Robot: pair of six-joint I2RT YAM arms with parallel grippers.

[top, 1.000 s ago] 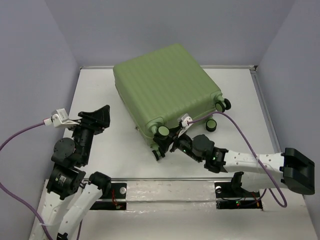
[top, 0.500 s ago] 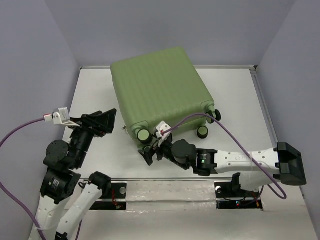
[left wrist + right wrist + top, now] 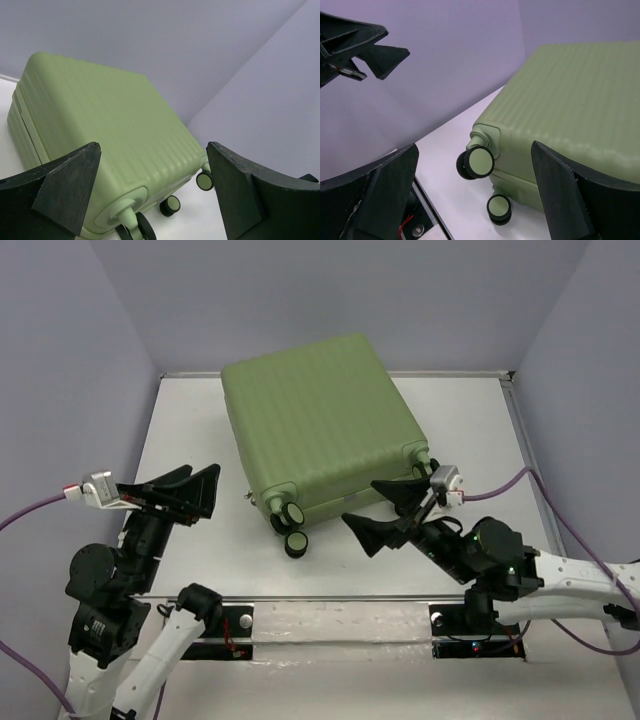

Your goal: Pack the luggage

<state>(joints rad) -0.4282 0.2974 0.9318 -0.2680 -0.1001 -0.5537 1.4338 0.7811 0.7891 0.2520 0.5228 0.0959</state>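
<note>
Left gripper (image 3: pixel 198 478) and right gripper (image 3: pixel 360 502), both spread wide and empty, flank the closed luggage (image 3: pixel 320 430), which lies flat at upper centre of the frame. Risk: a finger catching a wheel (image 3: pixel 296 544) could skid the case sideways.

I find the luggage (image 3: pixel 320 430) closed, lying flat on its broad side. Light-green ribbed shell; black wheels with green hubs face my near side.
</note>
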